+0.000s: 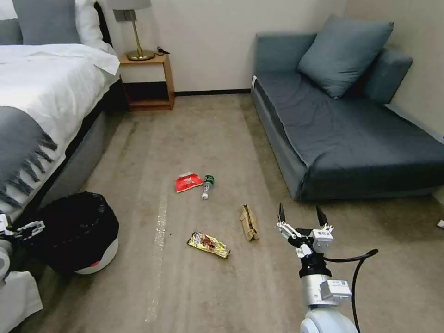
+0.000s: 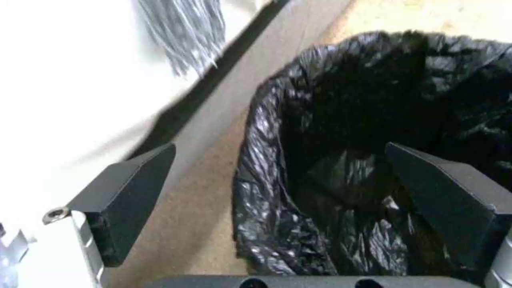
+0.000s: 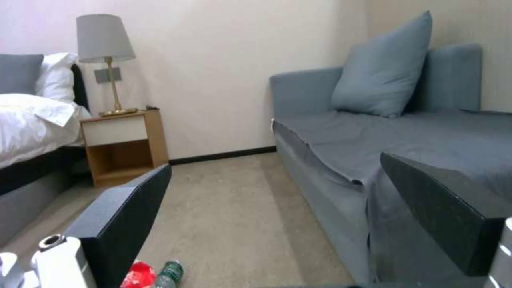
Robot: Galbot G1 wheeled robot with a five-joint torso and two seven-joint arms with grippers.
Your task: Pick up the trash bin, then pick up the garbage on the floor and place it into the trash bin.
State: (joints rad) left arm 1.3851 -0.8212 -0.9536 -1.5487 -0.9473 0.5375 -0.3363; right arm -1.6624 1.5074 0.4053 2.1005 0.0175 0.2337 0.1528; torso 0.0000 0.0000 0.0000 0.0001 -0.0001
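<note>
The trash bin (image 1: 78,231), white with a red mark and a crinkly black bag, stands on the floor (image 1: 194,138) beside the bed. My left gripper (image 1: 28,228) is open at its near rim. In the left wrist view the left gripper (image 2: 283,200) straddles the bag's rim (image 2: 256,160), one finger outside and one inside. The garbage lies mid-floor: a red snack packet (image 1: 187,181), a small bottle (image 1: 207,185), a tan cardboard piece (image 1: 249,222) and a gold wrapper (image 1: 208,243). My right gripper (image 1: 302,216) hangs open and empty, just right of the cardboard.
A bed (image 1: 41,92) with a fringed grey throw runs along the left, right beside the bin. A wooden nightstand (image 1: 148,81) with a lamp stands at the back wall. A blue-grey sofa (image 1: 351,134) fills the right side. Open carpet lies between them.
</note>
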